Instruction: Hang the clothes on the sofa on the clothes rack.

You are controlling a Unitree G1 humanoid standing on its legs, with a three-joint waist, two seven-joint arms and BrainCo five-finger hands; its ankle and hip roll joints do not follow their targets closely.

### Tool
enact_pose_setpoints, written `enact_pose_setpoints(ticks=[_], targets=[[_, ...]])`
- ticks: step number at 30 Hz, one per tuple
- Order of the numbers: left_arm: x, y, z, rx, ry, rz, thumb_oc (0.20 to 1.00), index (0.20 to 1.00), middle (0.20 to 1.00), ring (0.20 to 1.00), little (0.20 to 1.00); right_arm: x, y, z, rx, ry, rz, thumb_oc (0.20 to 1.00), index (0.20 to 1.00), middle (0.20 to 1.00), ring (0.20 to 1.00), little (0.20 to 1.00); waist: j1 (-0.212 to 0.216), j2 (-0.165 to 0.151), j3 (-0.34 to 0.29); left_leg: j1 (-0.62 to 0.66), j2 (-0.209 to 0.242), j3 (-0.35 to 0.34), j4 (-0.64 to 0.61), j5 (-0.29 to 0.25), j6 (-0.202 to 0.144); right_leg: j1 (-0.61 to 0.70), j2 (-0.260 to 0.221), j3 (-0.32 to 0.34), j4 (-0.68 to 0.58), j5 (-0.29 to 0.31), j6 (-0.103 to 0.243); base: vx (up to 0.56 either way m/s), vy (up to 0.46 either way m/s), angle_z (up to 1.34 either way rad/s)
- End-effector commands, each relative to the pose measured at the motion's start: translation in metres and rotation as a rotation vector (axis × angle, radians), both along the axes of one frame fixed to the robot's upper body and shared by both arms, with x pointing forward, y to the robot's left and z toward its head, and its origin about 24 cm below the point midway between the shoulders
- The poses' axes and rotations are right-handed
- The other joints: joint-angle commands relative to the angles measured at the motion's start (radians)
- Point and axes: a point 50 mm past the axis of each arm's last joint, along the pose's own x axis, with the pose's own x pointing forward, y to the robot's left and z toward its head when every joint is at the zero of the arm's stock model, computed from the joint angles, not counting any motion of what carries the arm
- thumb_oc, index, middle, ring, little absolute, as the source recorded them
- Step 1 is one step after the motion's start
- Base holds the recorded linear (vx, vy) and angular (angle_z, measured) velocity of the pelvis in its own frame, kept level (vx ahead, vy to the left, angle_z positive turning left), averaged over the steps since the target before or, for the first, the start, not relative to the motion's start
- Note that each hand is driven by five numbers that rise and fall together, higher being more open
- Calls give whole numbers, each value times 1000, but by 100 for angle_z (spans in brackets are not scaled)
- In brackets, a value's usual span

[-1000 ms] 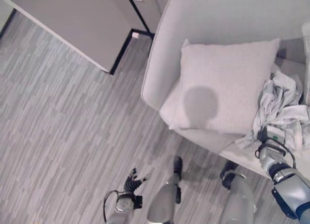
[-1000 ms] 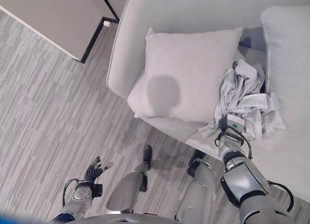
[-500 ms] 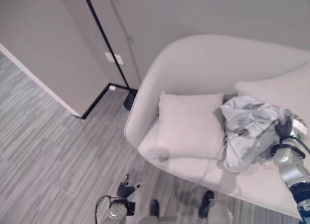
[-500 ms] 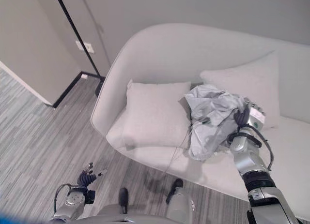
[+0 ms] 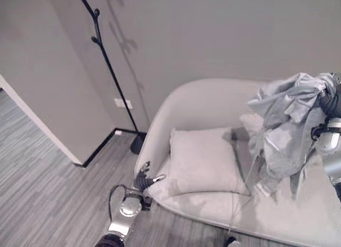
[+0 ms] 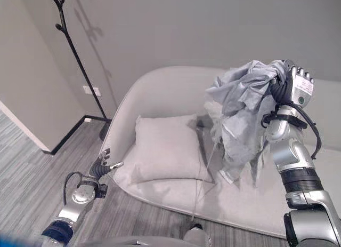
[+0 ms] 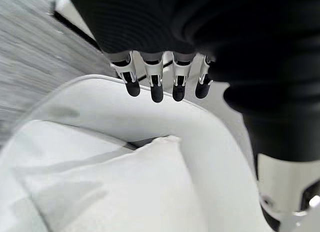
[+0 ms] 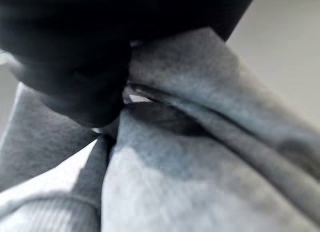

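**Grey garment lifted above the sofa in my right hand**

While my right hand (image 6: 290,84) is raised high on the right side of the scene, its fingers are curled round a bunch of grey clothes (image 6: 242,116), gripping the cloth at its top. From that grip the clothes hang down in loose, crumpled folds, clear of the seat, with a thin cord dangling from them toward the front edge of the sofa (image 6: 170,95). Seen from my right wrist, grey cloth (image 8: 200,157) presses close against the dark cover of the hand.

Below the clothes is the pale, curved sofa, standing against a plain wall. One square pillow (image 6: 165,148) leans on the seat near the sofa's left end, and a second pillow (image 5: 250,121) sits behind the hanging cloth, mostly hidden by it.

My left hand (image 6: 104,164) is low, at the lower left, just in front of the sofa's left end. Its fingers (image 7: 152,86) are straight and spread, and it holds nothing; past them my left wrist view looks onto the sofa's rim and the pillow.

Just to the left of the sofa stands the clothes rack (image 5: 109,71), a thin black pole with short pegs near its top, its foot on the grey striped floor (image 5: 42,193) by the wall. Nothing hangs on it.
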Motion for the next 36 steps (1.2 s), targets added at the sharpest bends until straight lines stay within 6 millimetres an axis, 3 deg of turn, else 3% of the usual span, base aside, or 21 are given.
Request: enact_pose_setpoints(ticks=[1, 7, 13, 15, 16, 19, 25, 27, 31, 36], targets=[[61, -20, 75, 110, -370, -64, 1000, 1000, 1000, 1000, 1000, 13, 41, 112, -74, -372, 151, 200, 200, 200, 200, 200, 8, -42, -25, 63, -38, 14, 10, -124, 61, 29, -74, 61, 18, 145, 93, -25, 99, -11], [78, -45, 87, 136, -443, -136, 1000, 1000, 1000, 1000, 1000, 18, 72, 149, -62, -484, 272, 200, 200, 200, 200, 200, -9, -61, -43, 81, -46, 32, 10, -129, 65, 34, -75, 75, 7, 159, 91, -8, 12, -21], [82, -100, 101, -9, -486, -320, 1000, 1000, 1000, 1000, 1000, 23, 91, 190, -4, -572, 345, 200, 200, 200, 200, 200, -19, -73, -57, 101, -47, 41, 10, -137, 66, 46, -69, 85, -1, 155, 83, -3, -3, -13], [81, -109, 102, -27, -487, -354, 1000, 1000, 1000, 1000, 1000, 24, 91, 195, 4, -580, 347, 200, 200, 200, 200, 200, -20, -74, -58, 102, -47, 41, 10, -137, 65, 48, -67, 88, -2, 153, 82, -4, -1, -2], [80, -126, 106, -39, -495, -429, 1000, 1000, 1000, 1000, 1000, 26, 96, 203, 25, -591, 366, 200, 200, 200, 200, 200, -23, -76, -62, 106, -46, 42, 10, -139, 65, 50, -63, 91, -2, 149, 80, 0, 0, 0], [81, -149, 111, -63, -506, -500, 1000, 1000, 1000, 1000, 1000, 27, 108, 211, 55, -607, 419, 200, 200, 200, 200, 200, -29, -78, -63, 111, -46, 42, 10, -139, 65, 52, -58, 97, 0, 142, 75, -1, -5, -1], [81, -184, 125, -149, -530, -573, 1000, 1000, 1000, 1000, 1000, 30, 129, 214, 78, -603, 506, 200, 200, 200, 200, 200, -39, -78, -63, 116, -46, 42, 10, -139, 65, 53, -53, 105, -3, 135, 69, -10, -4, -2], [77, -202, 136, -288, -532, -601, 1000, 1000, 1000, 1000, 1000, 33, 145, 211, 107, -587, 573, 200, 200, 200, 200, 200, -45, -79, -61, 121, -46, 42, 10, -141, 67, 53, -53, 108, 0, 135, 66, -24, -7, -3], [65, -223, 147, -421, -526, -692, 1000, 1000, 1000, 1000, 1000, 38, 168, 196, 172, -536, 699, 200, 200, 200, 200, 200, -48, -77, -56, 125, -49, 42, 10, -142, 71, 54, -53, 114, 4, 140, 65, -10, 1, -2], [60, -243, 151, -403, -524, -770, 1000, 1000, 1000, 1000, 1000, 39, 194, 180, 229, -478, 835, 200, 200, 200, 200, 200, -58, -79, -52, 125, -53, 44, 10, -140, 73, 51, -58, 121, 6, 147, 65, -23, 3, -1]])
